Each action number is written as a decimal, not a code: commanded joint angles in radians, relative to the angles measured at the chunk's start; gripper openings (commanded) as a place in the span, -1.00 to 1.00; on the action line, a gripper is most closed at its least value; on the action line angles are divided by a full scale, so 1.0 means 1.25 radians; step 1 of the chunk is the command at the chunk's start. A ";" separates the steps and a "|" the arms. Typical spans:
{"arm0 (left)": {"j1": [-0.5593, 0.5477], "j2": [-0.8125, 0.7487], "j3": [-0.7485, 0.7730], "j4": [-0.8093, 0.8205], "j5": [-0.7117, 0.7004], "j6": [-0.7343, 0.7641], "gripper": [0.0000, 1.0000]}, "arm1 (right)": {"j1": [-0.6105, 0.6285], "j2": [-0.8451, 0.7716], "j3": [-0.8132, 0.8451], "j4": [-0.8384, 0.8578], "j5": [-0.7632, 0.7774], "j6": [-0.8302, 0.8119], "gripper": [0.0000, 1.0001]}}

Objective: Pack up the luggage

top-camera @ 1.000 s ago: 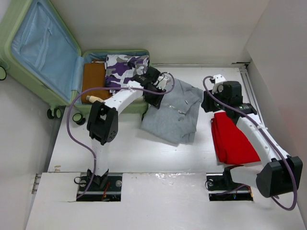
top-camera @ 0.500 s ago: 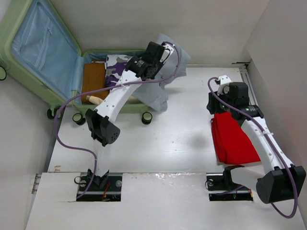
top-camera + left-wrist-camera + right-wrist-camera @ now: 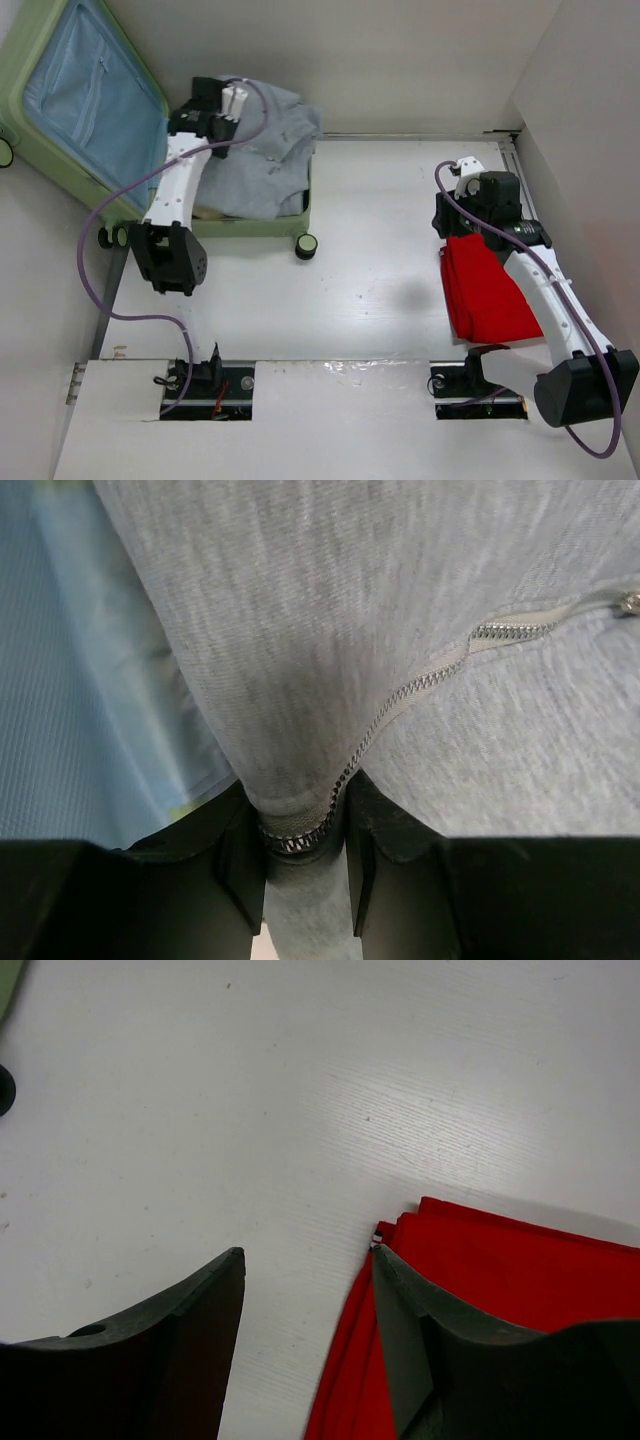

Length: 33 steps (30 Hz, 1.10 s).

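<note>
The luggage (image 3: 40, 150) lies open at the back left, its blue-lined lid (image 3: 90, 100) propped up. A grey zip-up garment (image 3: 265, 165) is draped over its lower half and hides what is packed there. My left gripper (image 3: 220, 126) is above that half, shut on a fold of the grey garment (image 3: 300, 680) beside its zipper, as the left wrist view shows (image 3: 305, 815). On the right, my right gripper (image 3: 443, 228) is open high above the table. One fingertip (image 3: 385, 1260) is well above the corner of a folded red garment (image 3: 520, 1270), with nothing between the jaws (image 3: 305, 1260).
The red garment (image 3: 490, 290) lies on the white table under the right arm. Small black-and-green wheels (image 3: 307, 245) stick out of the suitcase's near edge. White walls close in on the back and the right side. A purple cable (image 3: 110, 230) loops off the left arm.
My left arm has swung left and back, carrying the grey garment off the table and over the suitcase's lower half. The right arm has barely moved; its jaws have widened slightly.
</note>
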<state>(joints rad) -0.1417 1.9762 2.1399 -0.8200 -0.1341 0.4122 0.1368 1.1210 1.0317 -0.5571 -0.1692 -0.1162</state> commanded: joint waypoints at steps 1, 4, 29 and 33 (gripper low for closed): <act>0.114 -0.090 -0.093 0.095 0.033 0.089 -1.00 | -0.008 0.010 0.037 0.017 -0.016 -0.015 0.18; 0.173 -0.074 -0.175 0.169 0.063 0.125 -1.00 | -0.008 0.026 0.054 0.017 -0.016 -0.015 0.18; 0.284 0.095 -0.174 0.306 0.214 -0.112 -1.00 | -0.008 0.076 0.091 0.003 -0.024 -0.030 0.27; 0.293 0.111 -0.156 0.261 0.137 -0.183 0.10 | -0.008 0.084 0.101 0.003 -0.017 -0.030 0.54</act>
<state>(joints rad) 0.2230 2.1078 1.9293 -0.5621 0.0959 0.2913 0.1368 1.2270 1.1007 -0.5701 -0.1844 -0.1444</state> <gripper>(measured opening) 0.476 0.756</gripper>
